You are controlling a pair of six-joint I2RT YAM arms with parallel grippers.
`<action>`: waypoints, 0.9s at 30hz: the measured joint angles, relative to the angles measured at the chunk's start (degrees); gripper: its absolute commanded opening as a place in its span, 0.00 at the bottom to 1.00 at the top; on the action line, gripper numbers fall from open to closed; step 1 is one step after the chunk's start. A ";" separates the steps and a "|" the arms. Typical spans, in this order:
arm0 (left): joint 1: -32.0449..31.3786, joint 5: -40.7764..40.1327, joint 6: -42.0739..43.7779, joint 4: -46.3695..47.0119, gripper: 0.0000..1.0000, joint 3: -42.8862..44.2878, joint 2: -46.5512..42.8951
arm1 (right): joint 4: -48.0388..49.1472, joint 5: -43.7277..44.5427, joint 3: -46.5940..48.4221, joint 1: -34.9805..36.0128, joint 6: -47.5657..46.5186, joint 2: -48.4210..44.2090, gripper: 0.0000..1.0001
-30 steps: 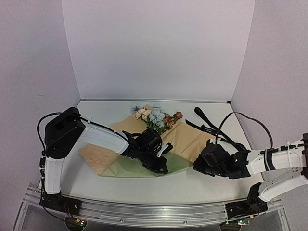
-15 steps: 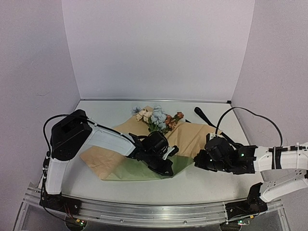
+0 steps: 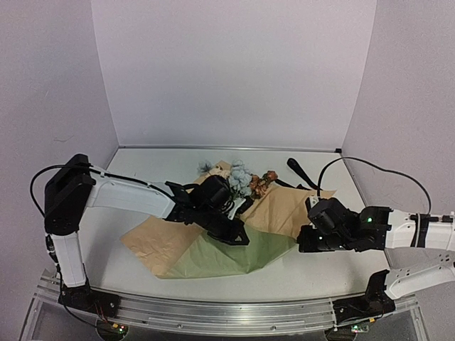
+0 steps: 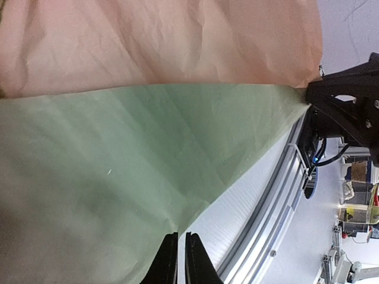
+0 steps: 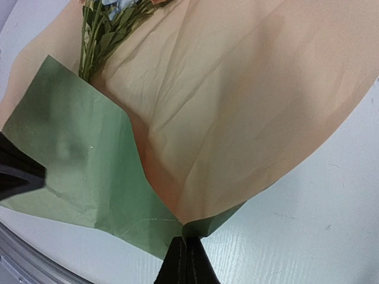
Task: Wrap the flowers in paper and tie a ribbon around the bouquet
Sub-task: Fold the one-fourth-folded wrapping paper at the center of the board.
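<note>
Tearing is my main worry: the right end effector point(image 5: 186, 241) is pressed together on the near corner of the paper point(image 3: 213, 252), where tan and green meet, and a hard pull across the tabletop point(image 3: 153, 162) could rip the thin sheet or slip it free. The left end effector point(image 4: 177, 236) sits at the green edge with only a thin slit between its fingers. I cannot tell whether paper is in that slit, so the fold may spring open. The flowers point(image 3: 240, 177) lie at the far end of the sheet, stems running under the green flap, heads out. Dragging the paper could shift them off centre or crush them.
</note>
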 measured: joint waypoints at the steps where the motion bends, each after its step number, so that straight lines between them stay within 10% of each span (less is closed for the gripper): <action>1: 0.33 0.04 -0.26 -0.12 0.08 -1.50 -1.73 | -0.73 0.24 0.00 0.00 -0.32 -0.12 0.00; 27: 3.28 -0.39 -1.14 -1.00 0.01 -11.90 0.22 | 2.07 -5.82 3.15 0.26 -9.08 0.66 0.00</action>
